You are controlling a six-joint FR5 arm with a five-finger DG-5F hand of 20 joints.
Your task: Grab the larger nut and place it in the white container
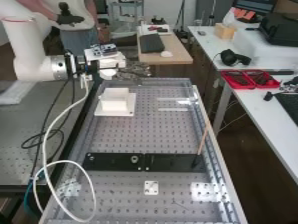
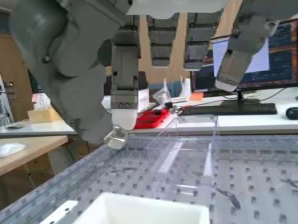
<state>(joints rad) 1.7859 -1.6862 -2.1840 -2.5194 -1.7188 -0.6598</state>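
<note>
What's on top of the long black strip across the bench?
In the high view, a small metal piece, likely a nut, sits near the black strip's middle. A thin brown stick reaches its right part. What they cover can't be seen.

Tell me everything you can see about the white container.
The white container is a small, plain, boxy holder with an open top and straight walls, smooth like plastic. It stands upright on a flat white plate wider than itself, near the far end of the perforated bench top. The fingers aren't touching it. I can't tell whether anything lies inside.
</note>
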